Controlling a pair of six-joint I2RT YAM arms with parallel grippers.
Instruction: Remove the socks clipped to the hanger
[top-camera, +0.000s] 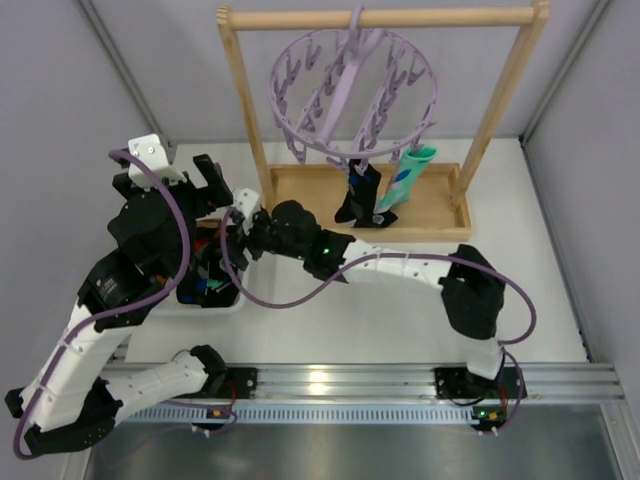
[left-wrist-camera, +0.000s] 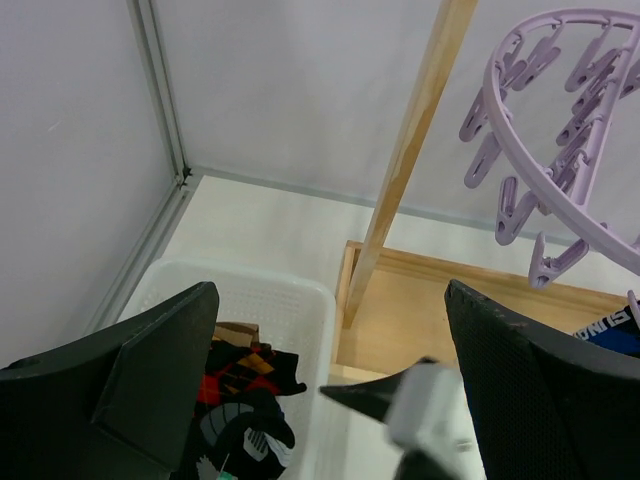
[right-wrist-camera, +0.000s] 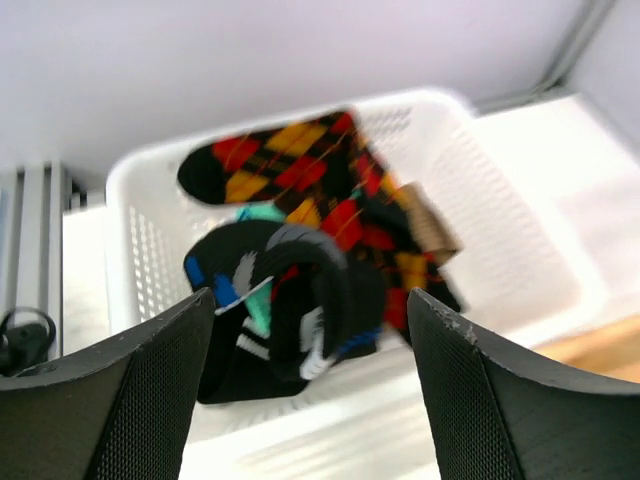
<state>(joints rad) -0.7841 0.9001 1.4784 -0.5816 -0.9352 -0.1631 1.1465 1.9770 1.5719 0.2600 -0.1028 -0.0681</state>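
Right pincer (right-wrist-camera: 310, 310) spread, empty, arm reaching frame-left over basket (right-wrist-camera: 128, 185); left pincer (left-wrist-camera: 330, 320) spread too. Two socks (top-camera: 358, 196) clipped on hanger (top-camera: 300, 60).

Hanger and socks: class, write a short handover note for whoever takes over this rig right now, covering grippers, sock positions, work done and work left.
Left gripper: open, empty, near the wooden rack.
Right gripper: open, empty, above the white basket.
Done: argyle sock and dark patterned socks lie in the basket.
Remaining: a black sock and a teal-and-white sock hang clipped to the lavender hanger; unclip both.
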